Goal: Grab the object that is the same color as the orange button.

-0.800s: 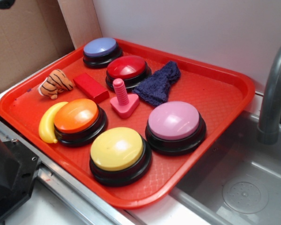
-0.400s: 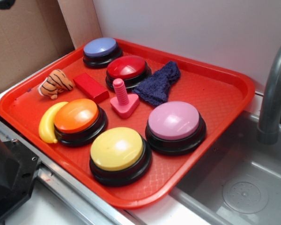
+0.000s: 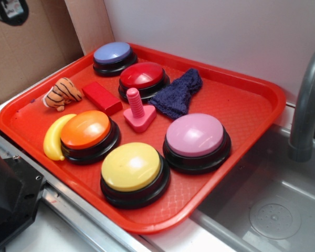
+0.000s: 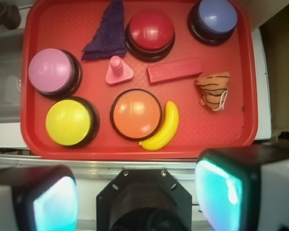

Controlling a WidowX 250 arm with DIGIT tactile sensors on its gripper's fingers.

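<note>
The arm's dark head just crept further into the top-left corner of the room view, so it's starting to move while the tray (image 3: 241, 105) sits untouched. In the wrist view the claw (image 4: 135, 192) hangs spread wide and empty, near the tray's front edge. The tiger (image 4: 213, 89) lies by the red block (image 4: 175, 70), apart from the orange button (image 4: 136, 114). No readable writing anywhere.

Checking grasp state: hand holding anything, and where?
Nothing held. The hand is open, high above the tray; the plush tiger lies untouched.
</note>
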